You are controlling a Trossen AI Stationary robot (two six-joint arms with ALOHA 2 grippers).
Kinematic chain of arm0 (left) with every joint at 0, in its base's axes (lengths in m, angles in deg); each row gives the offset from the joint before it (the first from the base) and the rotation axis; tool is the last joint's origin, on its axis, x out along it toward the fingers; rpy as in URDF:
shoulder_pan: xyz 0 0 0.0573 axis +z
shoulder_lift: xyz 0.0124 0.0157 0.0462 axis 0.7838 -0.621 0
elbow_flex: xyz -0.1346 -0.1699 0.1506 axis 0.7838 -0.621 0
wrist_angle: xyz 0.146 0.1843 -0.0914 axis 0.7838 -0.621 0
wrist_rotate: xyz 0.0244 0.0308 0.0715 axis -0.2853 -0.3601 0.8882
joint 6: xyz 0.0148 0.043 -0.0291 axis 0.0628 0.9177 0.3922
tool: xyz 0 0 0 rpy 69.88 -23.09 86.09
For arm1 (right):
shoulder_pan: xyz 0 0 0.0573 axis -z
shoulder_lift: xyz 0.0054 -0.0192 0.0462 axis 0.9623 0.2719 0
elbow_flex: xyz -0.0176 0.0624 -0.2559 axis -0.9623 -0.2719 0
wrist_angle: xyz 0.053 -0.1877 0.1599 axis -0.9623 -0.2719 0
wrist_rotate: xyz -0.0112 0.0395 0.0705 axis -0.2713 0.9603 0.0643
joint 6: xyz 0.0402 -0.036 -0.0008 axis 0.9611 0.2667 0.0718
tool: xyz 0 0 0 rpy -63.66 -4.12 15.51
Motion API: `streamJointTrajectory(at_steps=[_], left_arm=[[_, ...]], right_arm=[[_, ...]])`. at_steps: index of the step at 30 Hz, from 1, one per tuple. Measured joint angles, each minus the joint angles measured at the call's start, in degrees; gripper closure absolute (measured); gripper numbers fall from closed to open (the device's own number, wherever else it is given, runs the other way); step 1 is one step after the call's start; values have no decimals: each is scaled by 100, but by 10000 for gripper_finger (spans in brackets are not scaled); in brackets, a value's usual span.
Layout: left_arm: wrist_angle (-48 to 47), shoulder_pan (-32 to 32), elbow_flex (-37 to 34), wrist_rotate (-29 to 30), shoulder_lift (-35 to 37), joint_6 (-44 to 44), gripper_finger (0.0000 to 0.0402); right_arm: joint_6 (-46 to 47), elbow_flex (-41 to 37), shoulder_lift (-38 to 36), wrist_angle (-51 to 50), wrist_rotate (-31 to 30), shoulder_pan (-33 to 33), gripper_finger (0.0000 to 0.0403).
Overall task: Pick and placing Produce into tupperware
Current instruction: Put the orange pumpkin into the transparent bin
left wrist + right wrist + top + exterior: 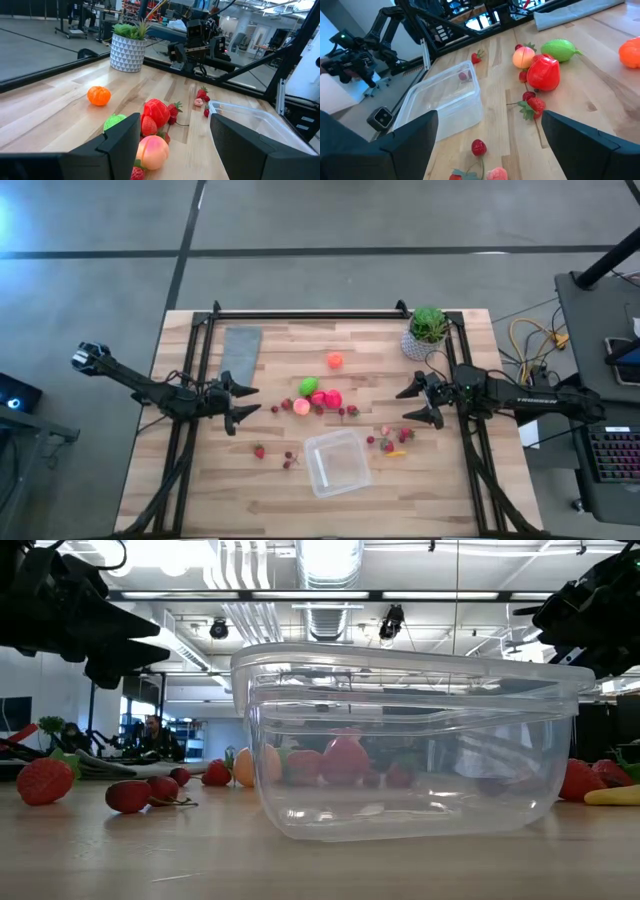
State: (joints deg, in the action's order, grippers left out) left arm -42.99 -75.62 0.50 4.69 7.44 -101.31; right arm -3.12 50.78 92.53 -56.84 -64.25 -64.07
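The produce lies mid-table: an orange piece (335, 360), a green piece (308, 386), a red piece (330, 398) and a peach piece (301, 407), with small red berries (387, 442) scattered around them. The clear tupperware (337, 462) stands upright on its base near the front edge, its open top up. My left gripper (245, 404) hovers open at the table's left, pointing at the produce. My right gripper (408, 404) hovers open at the right, facing it. In the wrist views nothing sits between the left gripper (172, 132) fingers or the right gripper (490, 125) fingers.
A flat grey cloth (240, 352) lies at the far left. A potted plant (427, 330) in a white pot stands at the far right corner. A dark metal frame (300, 315) runs along the table's far edge and sides. Bare wood lies at the near left.
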Motion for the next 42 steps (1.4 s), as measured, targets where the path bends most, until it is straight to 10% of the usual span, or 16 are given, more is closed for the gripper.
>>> streamJointTrajectory(at_steps=[28,42], left_arm=[[2991,1,37,41,45,-1907,174],[2997,2,46,51,208,-1780,174]], right_arm=[[-1194,0,0,367,-519,0,55],[1501,0,0,2380,-789,0,55]])
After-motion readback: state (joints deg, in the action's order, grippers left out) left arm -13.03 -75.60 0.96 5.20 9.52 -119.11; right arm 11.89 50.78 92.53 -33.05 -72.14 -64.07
